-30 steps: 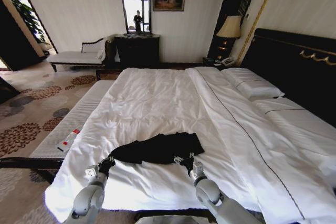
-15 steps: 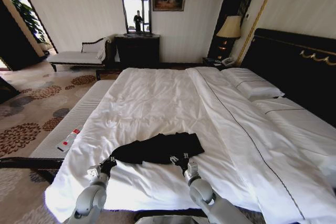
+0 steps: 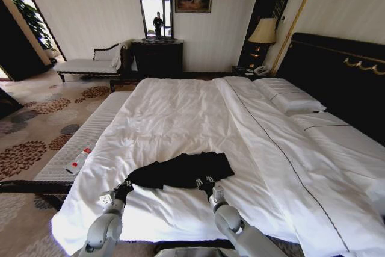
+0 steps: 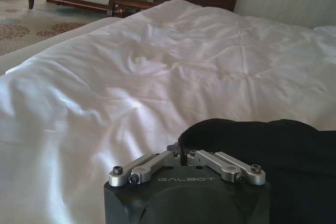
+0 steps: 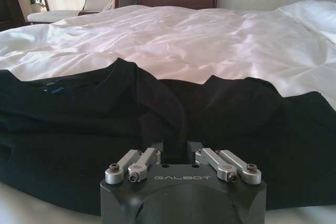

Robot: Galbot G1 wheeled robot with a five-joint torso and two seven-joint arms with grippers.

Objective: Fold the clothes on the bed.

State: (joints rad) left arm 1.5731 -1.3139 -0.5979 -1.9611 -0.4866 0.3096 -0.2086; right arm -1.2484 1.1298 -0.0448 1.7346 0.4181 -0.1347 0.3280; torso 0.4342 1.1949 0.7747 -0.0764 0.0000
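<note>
Black T-shirt (image 3: 180, 171), the clothes to be folded, lies in a low rumpled band across the near end of the bed (image 3: 198, 112), on the white duvet (image 3: 180, 118). It is already doubled over on itself, with layers stacked and edges uneven. In the right wrist view the collar shows beyond the gripper and toward its left side, and the cloth spreads away in soft ridges.

Judging by how it drapes and creases, the fabric is light and limp. It should bend wherever it is lifted, sag between two holds, and drag over the smooth duvet rather than slide as a flat sheet. It is not fragile, but a pinch may catch only the top layer or pick up the duvet beneath. The outer edges or corners look like the best places to take hold, one at each side, so the cloth hangs evenly.

The left gripper (image 3: 124, 188) is at the shirt's end on the robot's left. Its fingers (image 4: 185, 154) are drawn together, pinching a rounded fold of black cloth that bulges just ahead of them. The right gripper (image 3: 207, 183) is at the near edge, toward the other end. Its fingers (image 5: 156, 153) are closing on a dark ridge of fabric directly in front.

Beyond the shirt lie bare duvet, pillows (image 3: 289, 97) and a dark headboard (image 3: 337, 70).
</note>
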